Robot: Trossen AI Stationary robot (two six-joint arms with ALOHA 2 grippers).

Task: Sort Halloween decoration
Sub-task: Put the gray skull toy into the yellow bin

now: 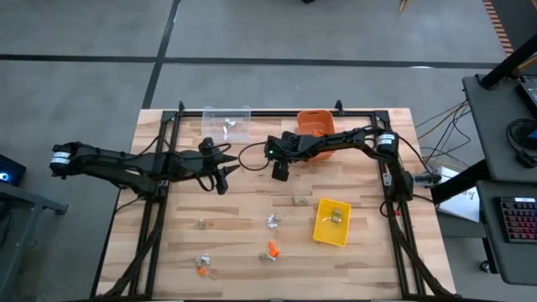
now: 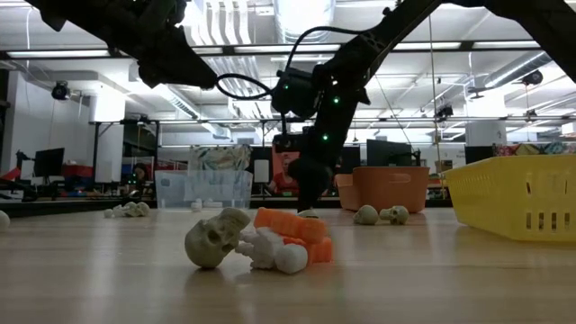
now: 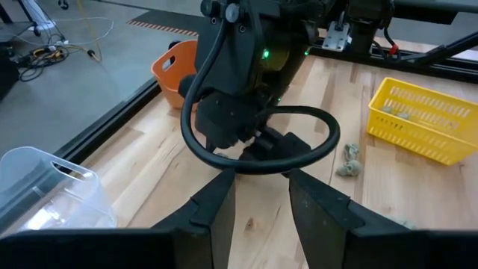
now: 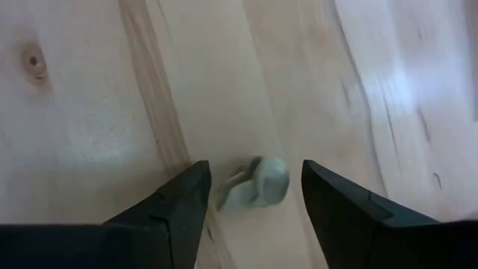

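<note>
A wooden table is set on grey floor, with trinkets scattered across its middle and near part. The right gripper is lowered over the table's middle, jaws spread around a tan-grey trinket. The left gripper is held beside it, jaws parted, nothing grasped.

Wooden table with bins, scattered trinkets

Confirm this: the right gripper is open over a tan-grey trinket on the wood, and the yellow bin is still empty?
Not quite: the yellow bin already holds a trinket, as the high view shows. The right gripper is indeed open over a tan-grey trinket.
</note>
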